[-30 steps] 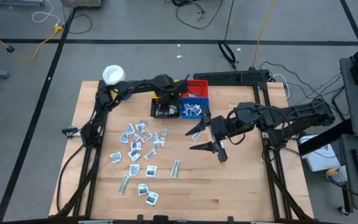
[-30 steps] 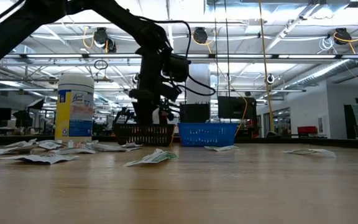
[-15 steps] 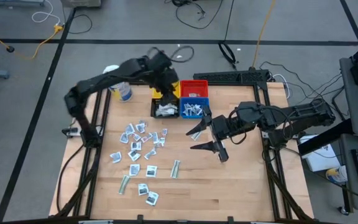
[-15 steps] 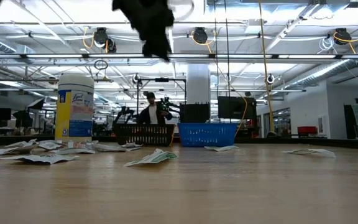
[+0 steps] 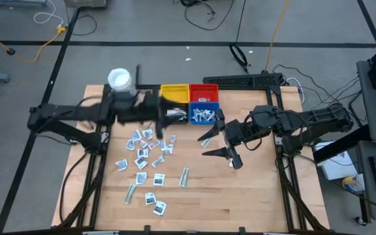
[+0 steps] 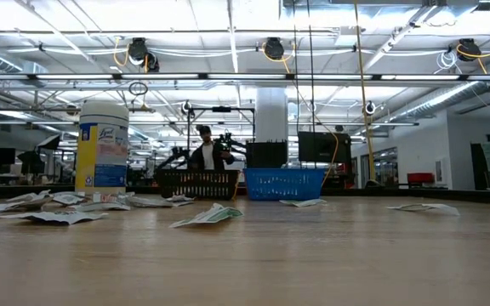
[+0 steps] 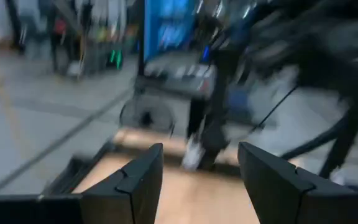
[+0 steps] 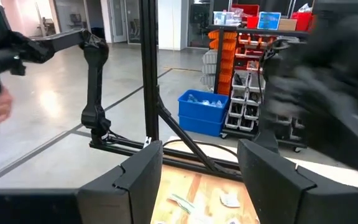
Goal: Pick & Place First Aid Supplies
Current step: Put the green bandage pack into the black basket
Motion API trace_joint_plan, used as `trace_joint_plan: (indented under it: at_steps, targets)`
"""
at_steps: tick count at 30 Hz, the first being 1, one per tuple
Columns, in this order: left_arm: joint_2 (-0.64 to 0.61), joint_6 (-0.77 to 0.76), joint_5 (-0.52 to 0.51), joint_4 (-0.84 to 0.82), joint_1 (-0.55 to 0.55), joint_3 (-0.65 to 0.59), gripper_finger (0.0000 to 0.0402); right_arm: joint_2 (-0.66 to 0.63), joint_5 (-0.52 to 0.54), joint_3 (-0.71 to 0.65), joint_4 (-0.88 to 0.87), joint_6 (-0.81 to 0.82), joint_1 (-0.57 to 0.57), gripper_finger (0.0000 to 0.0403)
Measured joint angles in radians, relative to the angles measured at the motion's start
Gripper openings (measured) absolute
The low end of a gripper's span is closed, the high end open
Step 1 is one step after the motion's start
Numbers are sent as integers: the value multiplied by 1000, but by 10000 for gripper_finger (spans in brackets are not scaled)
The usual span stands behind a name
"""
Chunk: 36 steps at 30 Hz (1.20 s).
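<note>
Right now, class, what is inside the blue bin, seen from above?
The blue bin holds a loose heap of small white packets. They overlap, so those underneath and the bin's floor are hidden. In the low view its mesh wall hides the contents.

Left gripper (image 7: pixel 201 177) at the near edge, two dark fingers (image 7: pixel 138 180) standing apart with nothing between them. Beyond, a light wooden table (image 7: pixel 185 193) surface with a dark frame rail (image 7: pixel 73 171) along one side. One small white packet (image 7: pixel 192 154) lying at the foot of a dark upright post (image 7: pixel 213 106). Behind that, grey floor (image 7: pixel 36 118) and a blurred blue panel (image 7: pixel 166 25).
</note>
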Motion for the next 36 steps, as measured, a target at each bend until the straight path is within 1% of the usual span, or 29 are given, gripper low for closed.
trace_joint_plan:
  at_steps: [2, 4, 8, 9, 10, 12, 14, 17, 19, 24, 27, 29, 31, 33, 36]
  targets:
    - [-14, 32, -42, 96, -78, -35, 214, 0, 3, 0, -8, 27, 0, 205]
    - [-12, 76, -76, 158, -147, -40, 214, 0, 9, 0, -20, 52, 0, 205]
    - [2, 121, -155, 200, -250, -41, 214, 0, 80, 0, -74, 128, 0, 204]
    - [5, 121, -178, 199, -266, -41, 214, 0, 107, 0, -85, 148, 0, 204]
    - [5, 120, -203, 197, -279, -42, 214, -4, 156, 0, -101, 179, 0, 204]
    - [5, 114, -242, 199, -294, -42, 214, -9, 293, 0, -149, 280, 2, 204]
    - [4, 93, -262, 200, -300, -42, 214, -15, 391, 12, -244, 419, 2, 204]
    - [4, 59, -262, 198, -300, -42, 214, -12, 467, 55, -460, 619, 0, 204]
    - [4, 44, -262, 199, -300, -42, 214, -6, 496, 84, -607, 769, -5, 204]
    - [4, 11, -261, 192, -300, -42, 214, -4, 490, 97, -948, 1123, -29, 203]
    - [4, -1, -261, 192, -299, -42, 214, -2, 415, 97, -1137, 1262, -44, 203]
    - [4, -15, -258, 192, -299, -42, 214, 11, 362, 97, -1242, 1331, -56, 203]
    - [4, -17, -242, 192, -299, -42, 214, 24, 337, 97, -1326, 1381, -59, 203]
    - [4, -18, -224, 193, -299, -42, 214, 38, 317, 97, -1369, 1407, -60, 203]
    - [4, -22, -206, 193, -299, -42, 214, 60, 305, 97, -1382, 1432, -60, 203]
